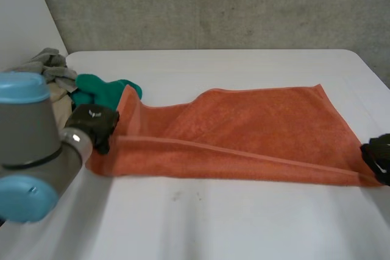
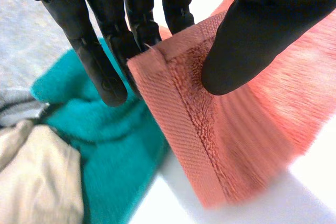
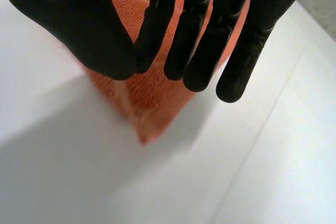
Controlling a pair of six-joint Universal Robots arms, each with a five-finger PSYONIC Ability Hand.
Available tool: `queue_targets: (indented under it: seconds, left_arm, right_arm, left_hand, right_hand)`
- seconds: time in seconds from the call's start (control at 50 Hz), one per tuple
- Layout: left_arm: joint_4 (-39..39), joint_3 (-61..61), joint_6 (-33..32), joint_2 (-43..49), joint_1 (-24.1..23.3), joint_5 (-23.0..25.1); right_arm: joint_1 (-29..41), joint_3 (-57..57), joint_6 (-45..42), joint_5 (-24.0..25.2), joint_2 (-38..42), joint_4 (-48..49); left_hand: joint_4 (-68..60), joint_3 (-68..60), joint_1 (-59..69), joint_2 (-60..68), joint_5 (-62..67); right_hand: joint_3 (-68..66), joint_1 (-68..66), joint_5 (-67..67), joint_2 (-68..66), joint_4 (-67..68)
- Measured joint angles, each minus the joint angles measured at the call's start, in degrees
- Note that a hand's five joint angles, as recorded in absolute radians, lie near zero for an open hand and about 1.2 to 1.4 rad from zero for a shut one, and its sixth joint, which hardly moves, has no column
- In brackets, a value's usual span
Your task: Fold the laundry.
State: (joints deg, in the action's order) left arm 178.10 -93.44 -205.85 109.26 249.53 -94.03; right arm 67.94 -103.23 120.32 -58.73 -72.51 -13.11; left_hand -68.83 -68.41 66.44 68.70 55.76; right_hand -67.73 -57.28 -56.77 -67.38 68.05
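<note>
An orange towel [image 1: 256, 126] lies spread across the table, its near long edge folded over into a band. My left hand [image 1: 91, 125] is at the towel's left end. In the left wrist view the left hand [image 2: 262, 24] pinches the hemmed corner of the towel [image 2: 220, 145] between thumb and straight fingers, lifting it a little. My right hand [image 1: 379, 155] is at the towel's near right corner. In the right wrist view the right hand [image 3: 68, 19] has its thumb closed against its fingers on the towel [image 3: 149, 106] just above the corner tip.
A pile of other laundry [image 1: 52, 71] sits at the table's far left, with a green cloth [image 1: 100, 89] touching the towel's left end. Under the left hand's fingertips lie the green cloth [image 2: 105, 145] and a beige cloth [image 2: 37, 182]. A concrete wall stands behind the table.
</note>
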Motion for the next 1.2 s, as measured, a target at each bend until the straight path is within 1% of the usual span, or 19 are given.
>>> queue_targets:
  seconds: [0.04, 0.06, 0.08, 0.12, 0.14, 0.2, 0.28, 0.36, 0.38, 0.4, 0.42, 0.44, 0.48, 0.5, 0.56, 0.64, 0.8, 0.98, 1.2]
  left_arm:
    - [-2.07, -3.48, -2.16, -2.82, 0.03, 0.63]
    - [-2.07, -3.48, -2.16, -2.82, 0.03, 0.63]
    - [-4.41, -6.82, -4.69, -5.34, 0.08, 1.33]
    - [-7.64, -10.91, -8.17, -8.11, 0.11, 2.30]
    - [-8.74, -12.25, -9.34, -8.94, 0.10, 2.65]
    - [-12.04, -16.15, -12.63, -10.95, -0.04, 3.86]
    - [-12.76, -17.37, -14.08, -11.09, 0.15, 4.80]
    - [-10.13, -15.38, -13.77, -9.79, 0.40, 4.85]
    - [-8.13, -13.88, -13.21, -8.89, 0.44, 4.76]
    - [-7.59, -13.44, -13.02, -8.63, 0.44, 4.72]
    - [-5.38, -11.65, -12.14, -7.60, 0.44, 4.58]
    - [-4.14, -10.48, -11.54, -7.02, 0.45, 4.50]
    - [-1.17, -7.12, -9.42, -5.53, 0.48, 4.31]
    - [-0.53, -6.19, -8.76, -5.14, 0.49, 4.27]
    - [1.28, -2.37, -5.75, -3.28, 0.46, 4.16]
    - [2.04, 2.46, -1.75, -0.20, 0.01, 4.06]
    - [2.12, 8.08, 1.89, 5.57, -0.57, 3.73]
    - [3.16, 13.85, 2.16, 12.10, -0.35, 2.45]
    - [4.58, 18.89, 1.77, 15.90, 0.51, 1.86]
  right_arm:
    - [-2.04, 0.02, -4.26, -0.11, -1.71, -5.19]
    - [-2.04, 0.02, -4.26, -0.11, -1.71, -5.19]
    - [-3.80, 0.03, -8.03, -0.32, -2.91, -9.52]
    - [-5.25, 0.01, -11.44, -0.64, -3.76, -13.19]
    - [-6.72, -0.06, -15.24, -1.18, -4.51, -17.01]
    - [-8.72, -0.12, -21.40, -2.54, -5.27, -22.87]
    - [-8.93, 0.72, -23.35, -3.04, -4.99, -23.90]
    - [-7.01, 1.91, -20.23, -1.81, -4.12, -20.10]
    - [-5.68, 2.32, -17.45, -0.72, -3.75, -17.37]
    - [-5.31, 2.42, -16.57, -0.36, -3.66, -16.55]
    - [-4.36, 2.58, -14.17, 0.59, -3.45, -14.40]
    - [-3.48, 2.65, -11.61, 1.54, -3.25, -12.18]
    - [-1.55, 2.40, -4.05, 4.23, -2.92, -6.30]
    - [-1.41, 2.34, -3.31, 4.47, -2.90, -5.78]
    - [-0.46, 1.36, 3.79, 6.82, -2.79, -1.30]
    - [-0.26, -0.07, 9.23, 8.78, -2.72, 1.28]
    - [-0.49, -2.33, 10.85, 9.88, -2.11, 1.39]
    - [-0.53, -3.52, 10.38, 9.85, -0.38, 0.96]
    - [-0.59, -4.17, 9.99, 9.82, 0.72, 1.34]
  left_hand:
    - [0.00, 0.00, 0.00, 0.00, 0.00]
    - [0.00, 0.00, 0.00, 0.00, 0.00]
    - [0.00, 0.00, 0.00, 0.00, 0.00]
    - [0.00, 0.00, 0.00, 0.00, 0.00]
    - [0.00, 0.00, 0.00, 0.00, 0.00]
    - [0.00, 0.00, 0.00, 0.00, 0.00]
    - [0.00, 0.00, 0.00, 0.00, 0.00]
    - [0.00, 0.00, 0.00, 0.00, 0.00]
    - [0.00, 0.00, 0.00, 0.00, 0.00]
    - [0.00, 0.00, 0.00, 0.00, 0.00]
    - [0.00, 0.00, 0.00, 0.00, 0.00]
    - [0.00, 0.00, 0.00, 0.00, 0.00]
    - [0.00, -0.01, 0.00, 0.00, 0.00]
    - [0.00, 0.00, 0.00, 0.00, 0.00]
    - [0.00, 0.00, 0.00, 0.00, 0.00]
    - [0.00, -0.01, 0.00, 0.00, 0.00]
    - [0.00, 0.00, 0.00, 0.00, 0.00]
    - [0.00, -0.01, 0.00, 0.00, 0.00]
    - [0.00, -0.01, 0.00, 0.00, 0.00]
  right_hand:
    - [0.00, 0.00, -0.15, 0.00, 0.00]
    - [0.00, 0.00, -0.15, 0.00, 0.00]
    - [0.00, 0.00, -0.23, 0.00, 0.00]
    - [0.00, 0.00, -0.25, 0.00, 0.01]
    - [0.00, 0.00, -0.25, 0.00, 0.01]
    - [0.00, 0.00, -0.25, 0.00, 0.01]
    - [0.00, 0.00, -0.25, -0.01, 0.01]
    - [2.99, 2.04, 2.11, 2.69, -3.27]
    - [12.86, 11.43, 10.87, 12.53, -13.22]
    - [16.22, 14.20, 14.09, 15.97, -16.54]
    - [29.63, 25.04, 27.61, 29.58, -29.85]
    - [29.63, 25.04, 27.61, 29.58, -29.85]
    - [39.70, 32.73, 38.17, 39.38, -39.84]
    - [40.78, 33.56, 39.38, 40.56, -41.00]
    - [44.10, 36.44, 43.14, 43.49, -44.84]
    - [44.83, 37.41, 44.67, 44.34, -46.27]
    - [44.83, 37.42, 45.02, 44.34, -46.30]
    - [44.83, 37.42, 45.01, 44.34, -46.30]
    - [44.83, 37.42, 45.02, 44.34, -46.30]
